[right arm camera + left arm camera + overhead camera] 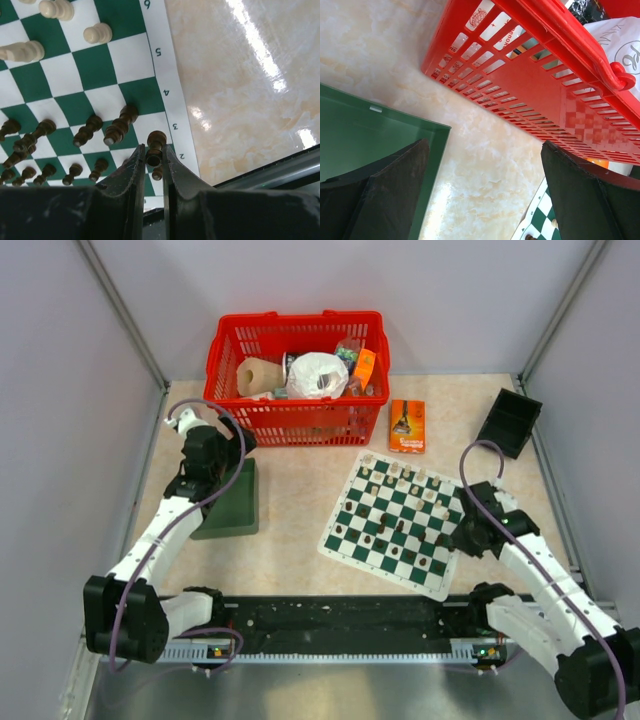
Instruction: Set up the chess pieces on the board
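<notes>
The right pincer (154, 159) is closed on 1 dark piece (156, 141) at the lower centre of the right wrist view, by the board (161, 75) border's 2 and 3 marks. Other dark pieces (87, 129) stand lower left, and cream pieces (97, 33) upper left. The left pincer (485, 150) gapes wide, gripping nothing, between the green tray (365, 135) at lower left and the red basket (530, 85) at upper right.

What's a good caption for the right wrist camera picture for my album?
The right hand pinches a dark chess piece at the numbered edge of the board.
</notes>
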{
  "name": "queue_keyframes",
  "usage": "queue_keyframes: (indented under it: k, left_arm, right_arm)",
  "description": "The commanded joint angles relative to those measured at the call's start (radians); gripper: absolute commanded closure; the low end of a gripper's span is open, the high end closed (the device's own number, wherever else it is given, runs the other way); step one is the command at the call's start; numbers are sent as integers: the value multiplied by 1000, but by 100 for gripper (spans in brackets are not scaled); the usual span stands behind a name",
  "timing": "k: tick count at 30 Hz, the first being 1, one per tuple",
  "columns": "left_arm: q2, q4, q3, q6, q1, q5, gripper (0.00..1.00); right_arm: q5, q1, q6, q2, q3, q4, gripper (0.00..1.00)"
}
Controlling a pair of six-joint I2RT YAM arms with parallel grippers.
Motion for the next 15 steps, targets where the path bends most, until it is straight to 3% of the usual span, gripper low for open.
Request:
queue_keyframes:
  k: [1,15]
  left_arm:
    - [9,51,-5,-11,5,15,1]
    - [6,51,-2,-10,5,9,1]
  right_arm:
    - [-84,14,-18,-19,55,-46,96]
    - [-126,195,5,-25,96,-125,98]
